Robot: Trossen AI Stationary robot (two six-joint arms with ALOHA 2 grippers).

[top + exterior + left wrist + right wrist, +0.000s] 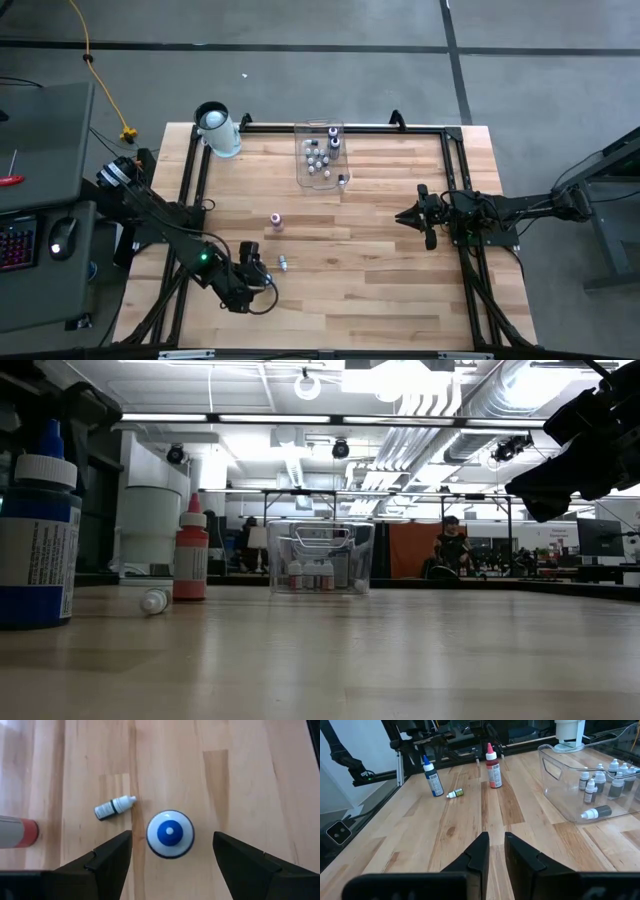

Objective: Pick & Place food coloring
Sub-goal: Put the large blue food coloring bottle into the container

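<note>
While most of the tiny whitish food coloring bottles (pixel 319 156) stand gathered inside the clear plastic rectangular bin (pixel 300 172) near the middle of the desk's far edge, we see three more out on the bare wood toward the near left corner. A blue-capped bottle with a blue label (pixel 170 833) stands upright there, and from the left wrist view we look straight down on its round cap, which sits between the widely spread fingers (pixel 107 857) of the left gripper (pixel 252 268) without touching either one. Just beside it lies a small white bottle with a dark band (pixel 114 807), tipped on its side. A taller red bottle with a pink-red pointed cap (pixel 493 766) stands upright a little farther in, between the lying bottle and the bin. One more small bottle (pixel 343 180) lies just inside the bin's near right corner. A much larger white cylinder (pixel 217 130) rests near the far left corner. The right gripper (pixel 407 216) hovers over the right half of the desk, well apart from every bottle, its fingers (pixel 477 854) drawn narrow with only a slim gap between them.
</note>
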